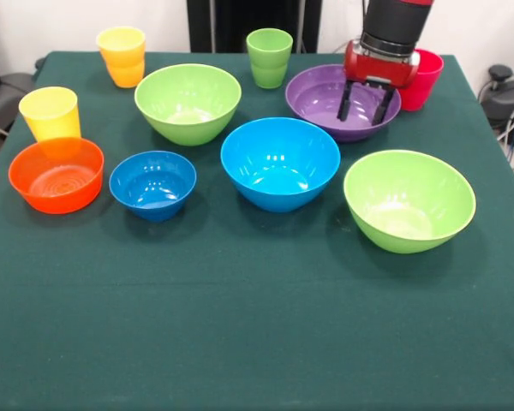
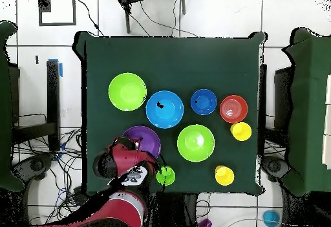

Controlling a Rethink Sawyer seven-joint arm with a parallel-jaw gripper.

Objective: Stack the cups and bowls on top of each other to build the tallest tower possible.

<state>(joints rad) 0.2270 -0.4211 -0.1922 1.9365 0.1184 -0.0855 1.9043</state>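
My gripper (image 1: 365, 103) is open and empty, its fingers (image 1: 346, 101) hanging over the right part of the wide purple bowl (image 1: 321, 101), just in front of the red cup (image 1: 426, 79). All bowls stand singly on the green cloth: wide purple, large blue (image 1: 280, 163), small blue (image 1: 152, 184), small orange (image 1: 56, 174), and two large light green ones (image 1: 188, 103) (image 1: 409, 199). The yellow cup (image 1: 50, 113) stands behind the orange bowl. The orange-yellow cup (image 1: 122, 56) and light green cup (image 1: 269, 57) stand at the far edge. In the overhead view my arm (image 2: 123, 205) covers part of the purple bowl (image 2: 147, 138).
The green cloth table (image 1: 240, 342) has a wide bare stretch along its front. Cables and dark equipment (image 1: 505, 94) lie off the table's right side. Chairs and another green table (image 2: 310, 108) flank it in the overhead view.
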